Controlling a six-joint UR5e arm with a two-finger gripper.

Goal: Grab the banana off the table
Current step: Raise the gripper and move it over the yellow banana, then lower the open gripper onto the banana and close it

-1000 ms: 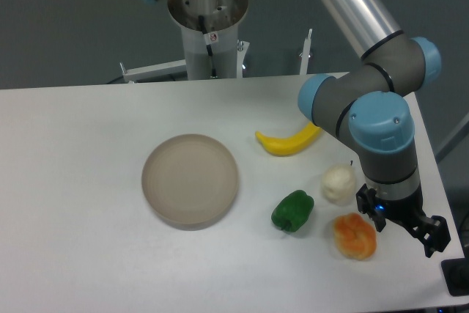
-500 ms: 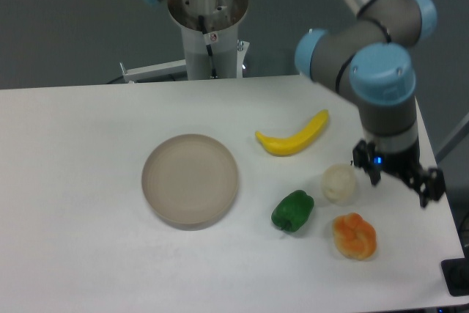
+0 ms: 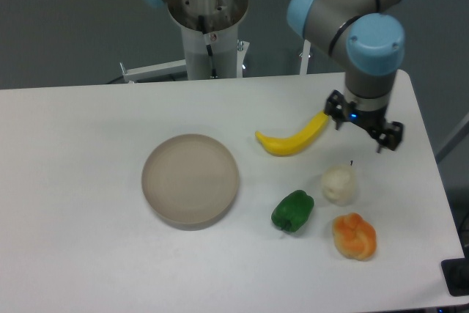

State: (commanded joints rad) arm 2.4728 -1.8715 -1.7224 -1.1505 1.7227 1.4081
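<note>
The yellow banana [image 3: 290, 141] lies on the white table [image 3: 80, 144], right of the middle, its ends curving up to the left and right. My gripper [image 3: 363, 128] hangs just right of the banana's upper right tip, above the table. Its two dark fingers stand apart, so it is open, and it holds nothing. I cannot tell how far the left finger [image 3: 334, 110] is from the banana's tip, or whether they touch.
A grey round plate [image 3: 190, 179] sits left of the banana. A green pepper [image 3: 293, 210], a white round object [image 3: 338, 184] and a lumpy orange fruit [image 3: 355, 236] lie in front of the banana. The table's right edge is near the gripper.
The gripper has moved from over the orange fruit at the front right, back and a little left, to beside the banana's right tip. The objects have not moved.
</note>
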